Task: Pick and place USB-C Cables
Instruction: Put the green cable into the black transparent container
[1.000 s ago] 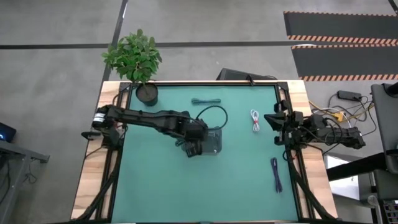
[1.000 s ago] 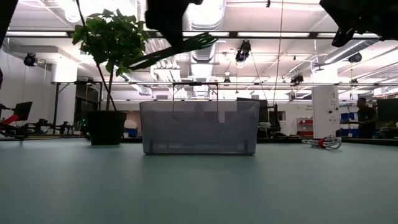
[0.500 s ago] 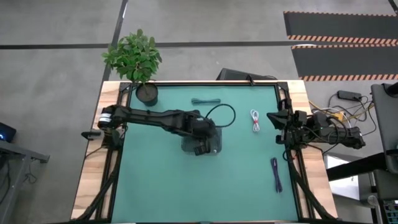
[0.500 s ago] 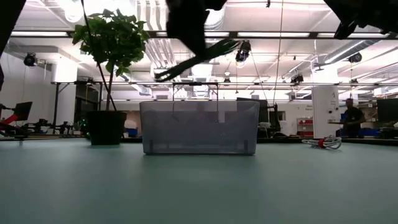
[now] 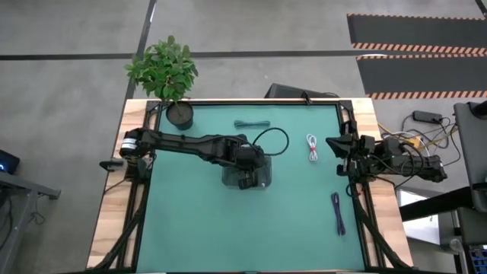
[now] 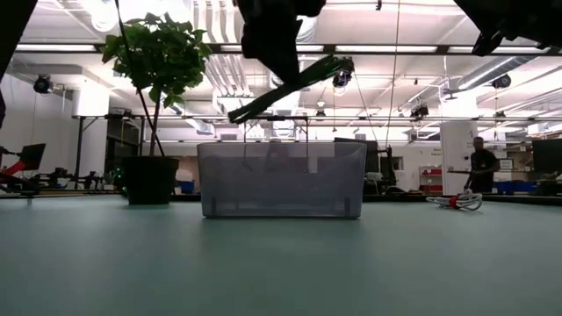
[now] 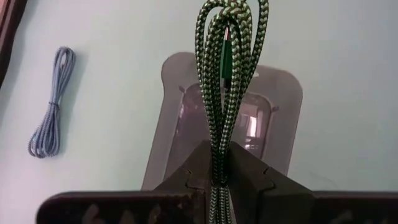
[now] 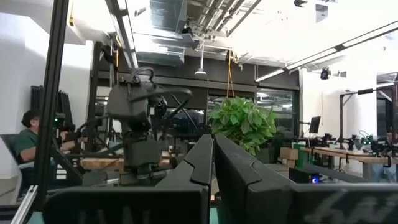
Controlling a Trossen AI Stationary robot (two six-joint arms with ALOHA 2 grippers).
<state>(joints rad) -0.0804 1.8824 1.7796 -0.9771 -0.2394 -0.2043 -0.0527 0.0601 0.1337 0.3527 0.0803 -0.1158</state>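
My left hand [image 7: 217, 177] is clamped on the green cable [image 7: 225, 81], hanging it tilted above the clear bin [image 5: 259, 173] mid-surface. My right hand [image 8: 213, 163], fingers pressed together and empty, waits at the surface's right edge, near the white-and-red cable [image 5: 312, 147]

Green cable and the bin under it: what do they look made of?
Green cable: looks like a braided fabric jacket, matte; a green-and-pale weave pattern shows along the loops held in the left gripper. Bin: probably translucent plastic, smoky grey with a frosted look; the room behind shows dimly through its walls, and the rim has rounded moulded corners.
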